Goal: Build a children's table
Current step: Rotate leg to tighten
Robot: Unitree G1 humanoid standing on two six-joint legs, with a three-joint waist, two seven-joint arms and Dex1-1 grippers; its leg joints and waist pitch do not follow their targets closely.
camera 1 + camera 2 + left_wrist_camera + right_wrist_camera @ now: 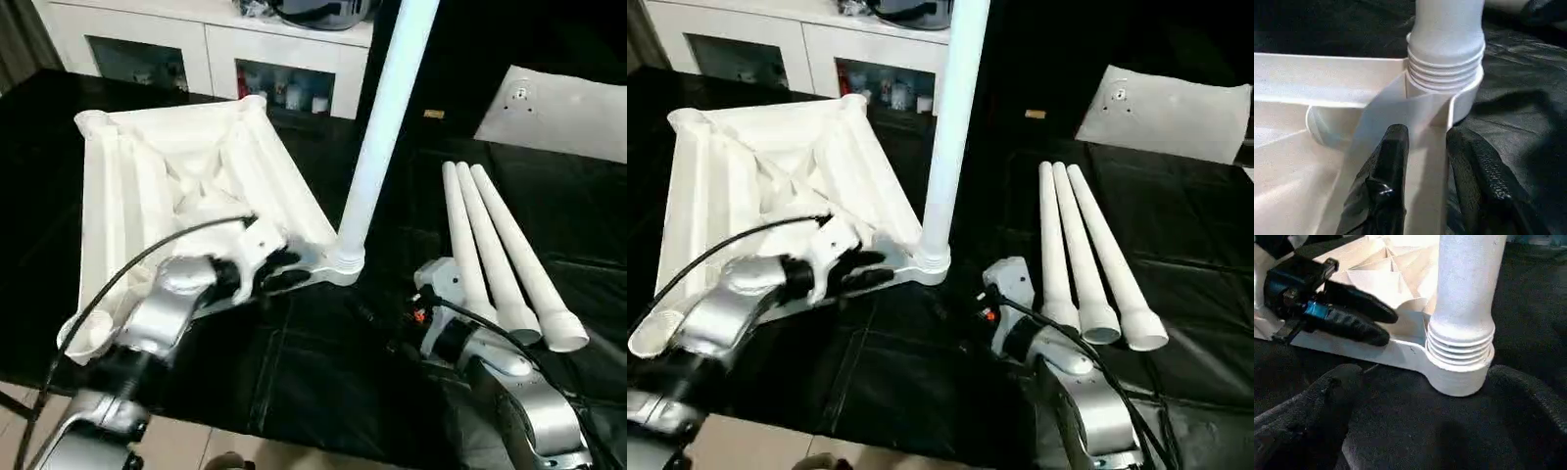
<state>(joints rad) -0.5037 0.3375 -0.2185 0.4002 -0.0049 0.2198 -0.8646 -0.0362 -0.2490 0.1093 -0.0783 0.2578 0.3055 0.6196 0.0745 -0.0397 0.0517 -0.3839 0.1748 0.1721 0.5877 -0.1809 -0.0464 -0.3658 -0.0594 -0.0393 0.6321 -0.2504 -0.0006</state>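
First leg [384, 127] stands in corner socket [345, 262], threads exposed; left gripper [1425, 147] jaws straddle tabletop [176, 176] rim, loosened; right gripper [1420, 440] jaws wide apart, empty. Twist leg fully home.

A white cabinet [211, 44] with glass-fronted compartments stands behind the black-covered work surface [323, 372].

Upright leg [1466, 293] in corner socket [1459, 374]

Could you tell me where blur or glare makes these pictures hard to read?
Right wrist view: the right gripper's own fingers are close, dark blurs. Left wrist view: the tabletop washes out to bright white. Left eye view: the standing leg is washed out by glare.
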